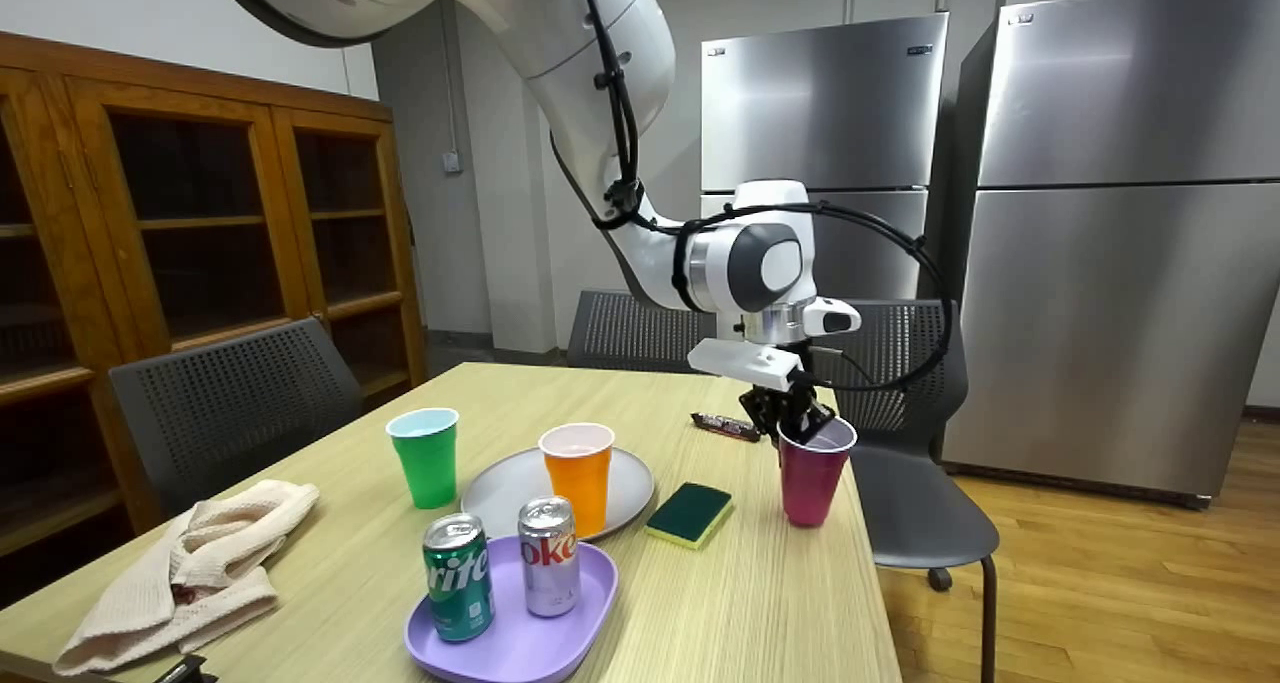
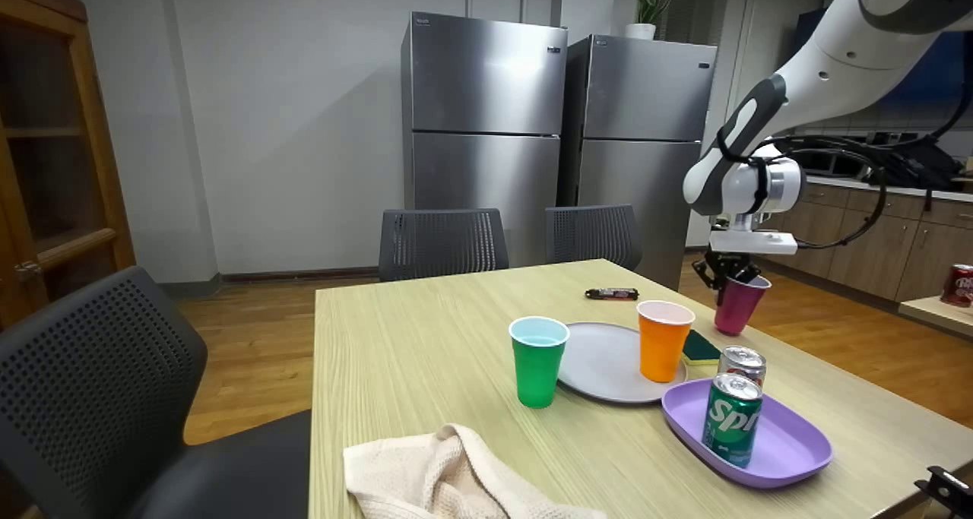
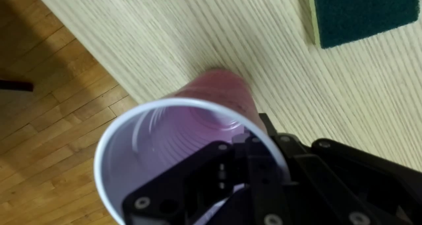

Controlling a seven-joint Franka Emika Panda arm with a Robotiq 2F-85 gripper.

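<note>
Pinching, near the edge of the tabletop (image 1: 740, 603), with the narrow-set tool (image 3: 256, 129), one wall of the maroon cup (image 1: 812, 488), between a finger inside and another outside. Extending below the tool toward that edge, rim up, leaning a little off upright along the long axis. Cannot tell whether touching the tabletop. Having the sponge (image 1: 690, 513) near but apart, farther in from the edge.

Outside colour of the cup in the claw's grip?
Dark magenta; the plastic cup shows it best in an exterior view.
</note>
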